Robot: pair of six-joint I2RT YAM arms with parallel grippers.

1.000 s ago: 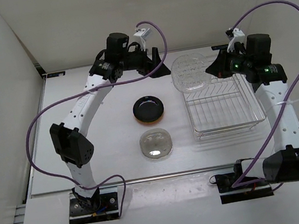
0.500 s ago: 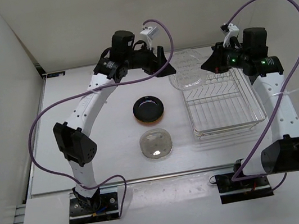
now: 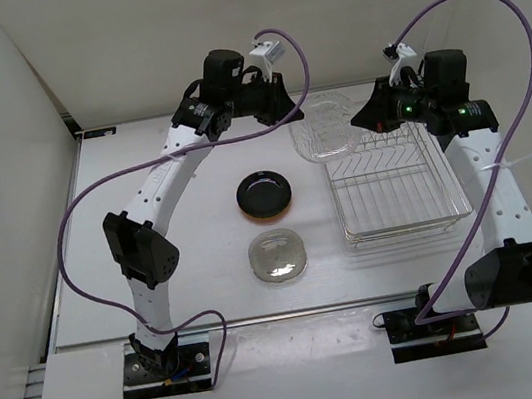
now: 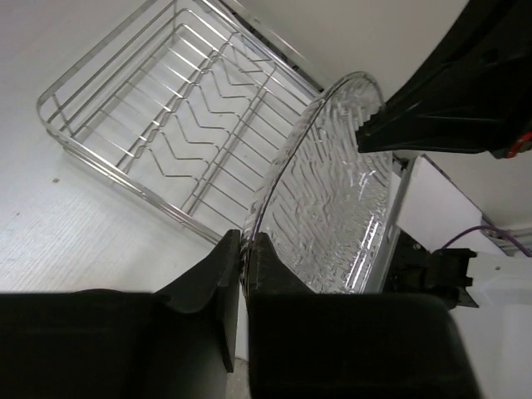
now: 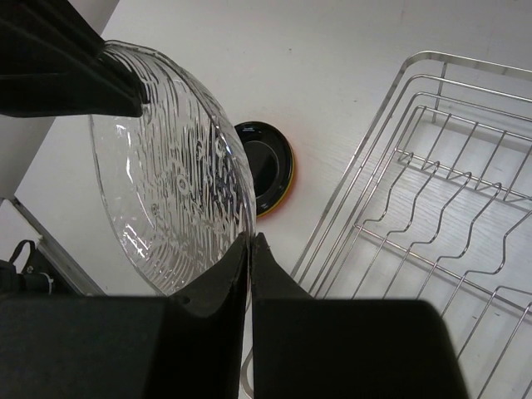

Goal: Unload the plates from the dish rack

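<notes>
Jaws of the left gripper (image 4: 243,245) are closed on one rim of the clear plate (image 3: 326,127), which is held tilted in the air over the far left corner of the rack (image 3: 408,230). Toward the middle of the table (image 3: 205,260), a black plate (image 3: 264,192) is stacked on an orange plate (image 5: 288,184), and a pale plate (image 3: 277,257) is set just nearer, apart from them. Further right, the clear plate's opposite rim is pinched by the right gripper (image 5: 249,241), whose jaws are closed on it.
</notes>
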